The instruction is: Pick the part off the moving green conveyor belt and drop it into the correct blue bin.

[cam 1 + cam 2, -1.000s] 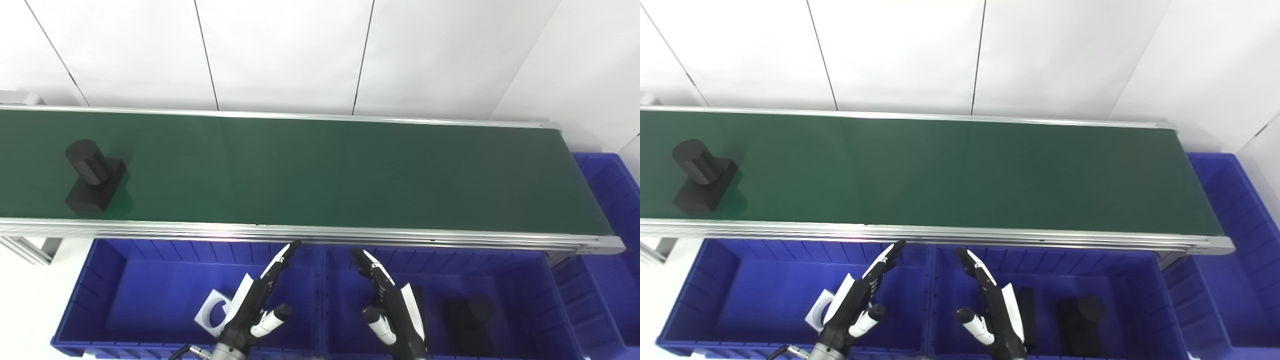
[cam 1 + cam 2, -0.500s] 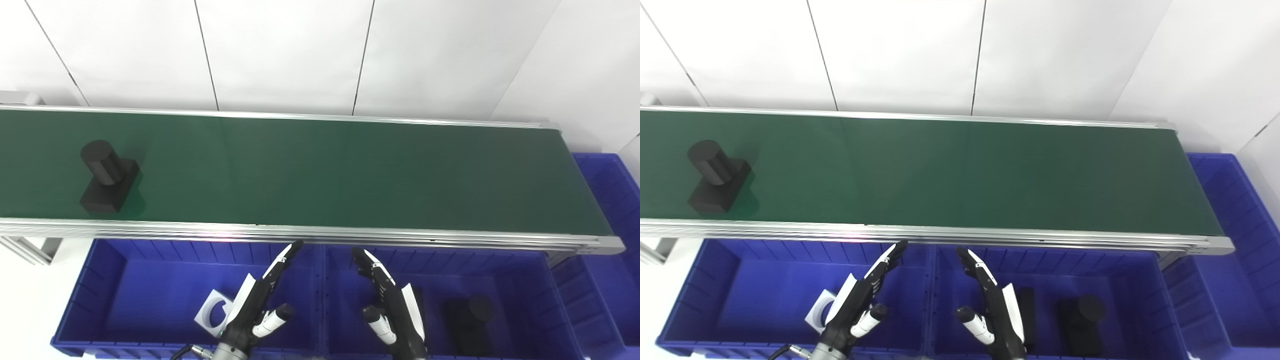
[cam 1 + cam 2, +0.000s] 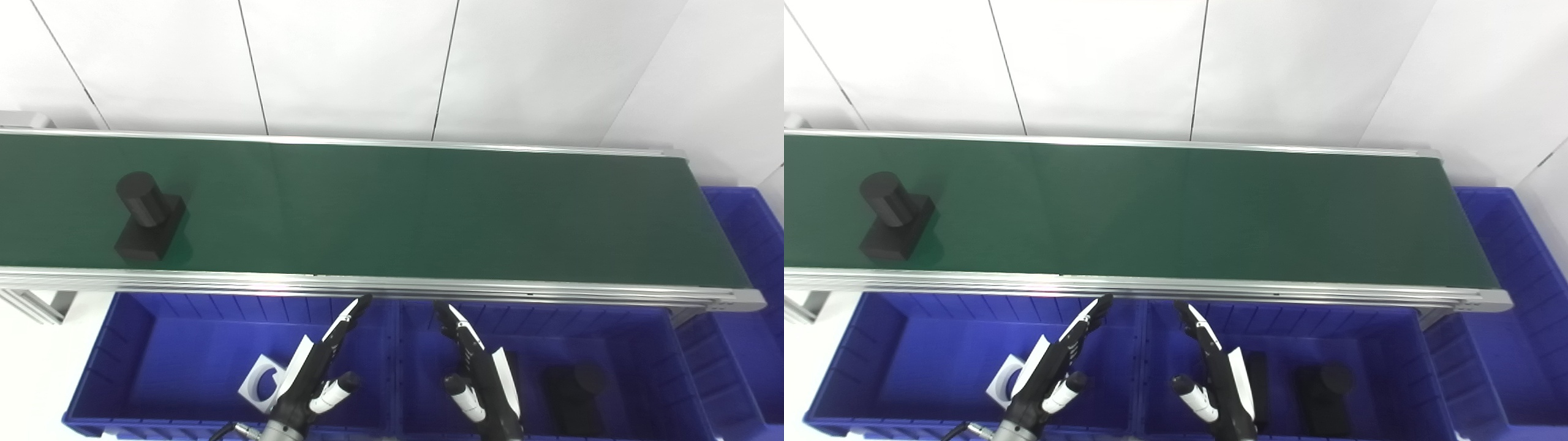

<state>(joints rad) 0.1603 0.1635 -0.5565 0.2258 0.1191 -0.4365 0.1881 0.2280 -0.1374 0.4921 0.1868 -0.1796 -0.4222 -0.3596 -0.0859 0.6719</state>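
Black part (image 3: 146,217), cylinder on square base, stands on green belt (image 3: 429,214) near left end. Left hand (image 3: 315,373) and right hand (image 3: 481,380) hover over blue bins (image 3: 122,343), fingers spread, holding nothing. White piece (image 3: 262,383) in left bin; black parts (image 3: 576,392) in right bin.

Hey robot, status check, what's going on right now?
Left hand and right hand open, above the blue bins. Black part on green conveyor belt, far left. Nothing in the way.
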